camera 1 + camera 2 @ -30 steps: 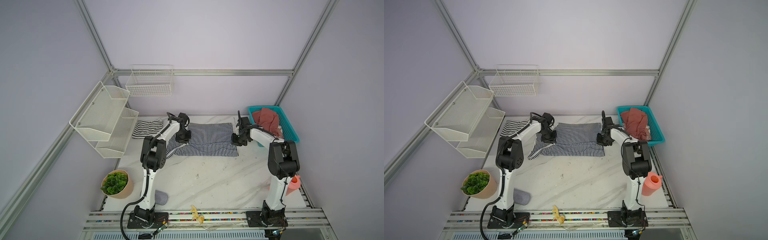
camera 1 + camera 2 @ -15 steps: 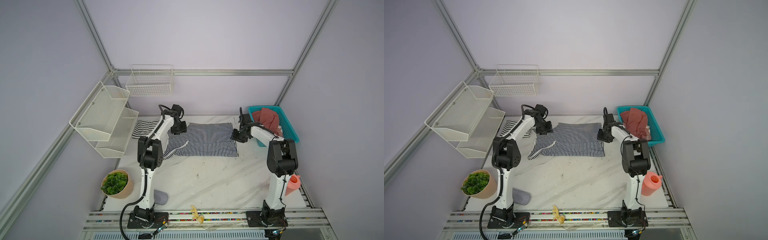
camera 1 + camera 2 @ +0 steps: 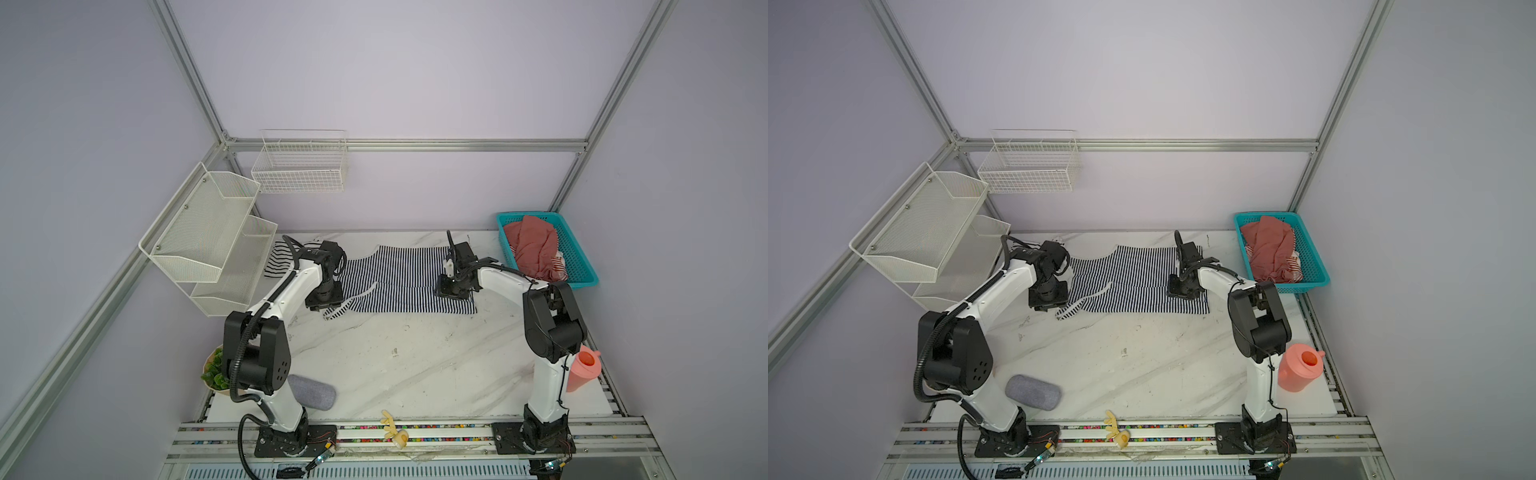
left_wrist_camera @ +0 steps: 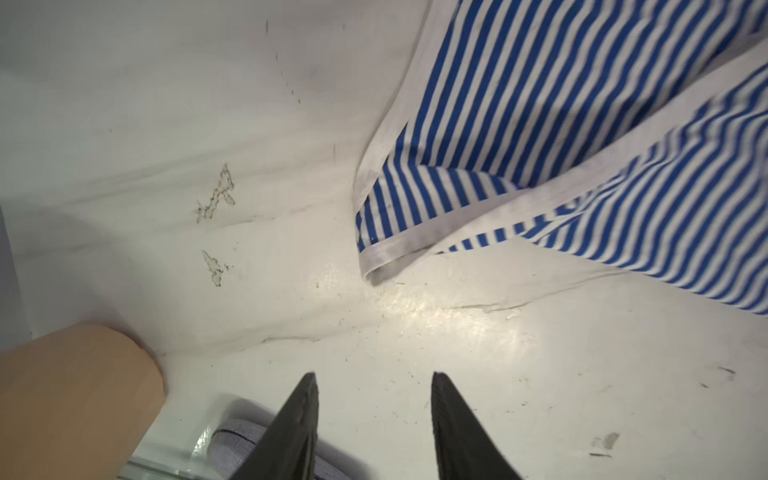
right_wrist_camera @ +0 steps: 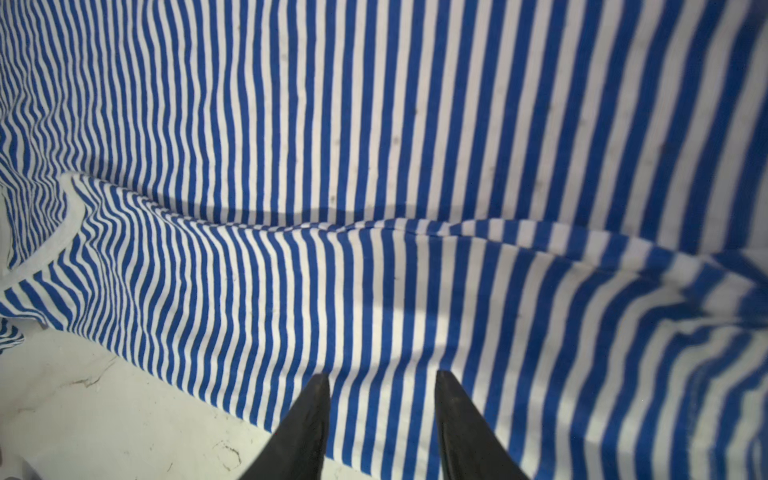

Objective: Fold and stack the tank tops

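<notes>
The navy top (image 3: 399, 274) lies spread on the table (image 3: 395, 361), just below the centre of both top views, with its straps toward the left. The left gripper (image 3: 326, 300) hangs at that left end. In the left wrist view its fingers (image 4: 301, 415) stand apart over bare table with nothing between them, and a white-trimmed strap (image 4: 415, 245) lies clear of them. The right gripper (image 3: 451, 291) hangs over the top's right end. In the right wrist view its fingers (image 5: 309, 419) are spread too, and empty. They hang above striped cloth, where a fold edge runs across. The white top (image 3: 279, 259) lies left of centre in a top view, partly hidden behind the left arm (image 3: 291, 291) and near the shelf (image 3: 208, 232). At the right, a basket (image 3: 582, 257) holds red cloth (image 3: 534, 249).
</notes>
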Controlling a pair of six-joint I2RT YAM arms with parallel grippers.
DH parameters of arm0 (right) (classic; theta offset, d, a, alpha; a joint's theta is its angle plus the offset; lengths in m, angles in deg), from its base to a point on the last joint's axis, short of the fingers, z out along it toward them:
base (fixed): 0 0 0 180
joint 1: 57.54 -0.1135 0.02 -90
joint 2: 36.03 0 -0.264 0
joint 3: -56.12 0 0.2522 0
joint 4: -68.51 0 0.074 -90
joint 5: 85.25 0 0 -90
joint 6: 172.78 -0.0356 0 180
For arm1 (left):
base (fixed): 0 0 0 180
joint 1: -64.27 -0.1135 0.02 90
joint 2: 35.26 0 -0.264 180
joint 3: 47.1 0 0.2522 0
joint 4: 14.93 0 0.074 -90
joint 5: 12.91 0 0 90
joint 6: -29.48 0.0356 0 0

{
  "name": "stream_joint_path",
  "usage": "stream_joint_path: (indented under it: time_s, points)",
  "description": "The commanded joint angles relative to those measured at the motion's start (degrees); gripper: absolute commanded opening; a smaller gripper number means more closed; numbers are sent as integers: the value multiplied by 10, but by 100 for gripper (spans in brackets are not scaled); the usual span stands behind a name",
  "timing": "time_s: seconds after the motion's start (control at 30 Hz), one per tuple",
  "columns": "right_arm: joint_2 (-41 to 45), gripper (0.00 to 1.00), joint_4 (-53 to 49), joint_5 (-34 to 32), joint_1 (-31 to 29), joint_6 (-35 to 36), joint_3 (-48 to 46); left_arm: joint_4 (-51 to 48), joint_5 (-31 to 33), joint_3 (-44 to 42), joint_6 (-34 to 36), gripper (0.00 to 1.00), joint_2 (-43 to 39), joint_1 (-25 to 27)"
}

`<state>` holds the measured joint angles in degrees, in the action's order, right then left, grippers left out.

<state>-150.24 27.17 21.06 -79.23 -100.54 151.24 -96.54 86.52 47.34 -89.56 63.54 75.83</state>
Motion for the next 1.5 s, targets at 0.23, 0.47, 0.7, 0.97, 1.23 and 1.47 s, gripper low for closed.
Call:
stream_joint_path:
  time_s: [0.23, 0.47, 0.7, 0.97, 1.23, 1.47]
  points:
    - [-31, 45, 11, 3, 1, 1, 6, 63, -8, -63, -36, 44, 39, -38]
    - [-28, 45, 16, 3, 2, -2, -5, 104, -40, -51, -43, 44, 58, -58]
    - [-33, 45, 21, 3, 2, -2, -9, 115, -52, -48, -36, 42, 95, -58]
    - [-44, 45, 22, -1, 2, -2, -12, 126, -48, -42, -38, 23, 115, -62]
    - [-38, 45, 20, -15, 2, 3, -44, 115, -39, -17, -36, 0, 98, -69]
    - [-30, 44, 1, -47, 2, 5, -72, 94, -42, -6, -31, 0, 53, -74]
